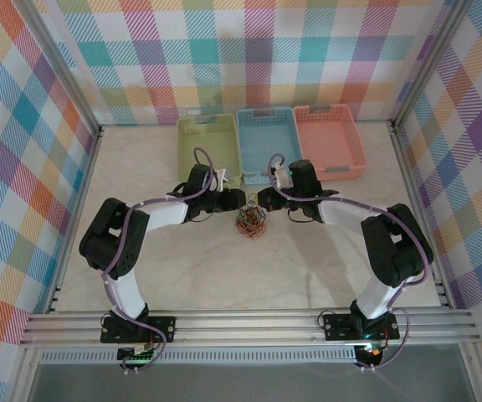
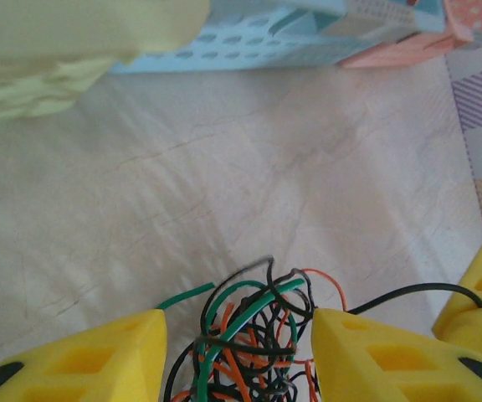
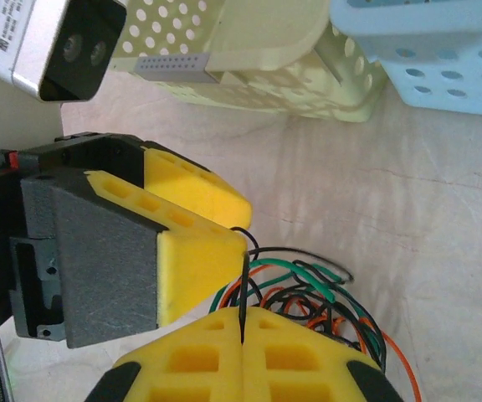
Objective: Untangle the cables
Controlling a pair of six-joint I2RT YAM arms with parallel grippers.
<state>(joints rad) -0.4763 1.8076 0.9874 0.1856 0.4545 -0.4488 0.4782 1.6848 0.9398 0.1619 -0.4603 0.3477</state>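
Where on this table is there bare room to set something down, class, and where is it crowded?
Bare: the table between the cables and the near rail; also the far-left corner beside the green basket. Crowded: where left hand and right hand meet at the cables, before the blue basket.

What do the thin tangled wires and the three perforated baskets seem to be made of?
The thin orange, green and black tangled wires look plastic-insulated: smooth, slightly glossy, holding springy loops. The pale green perforated basket, blue perforated basket and pink perforated basket look like matt moulded plastic: uniform colour, regular holes.
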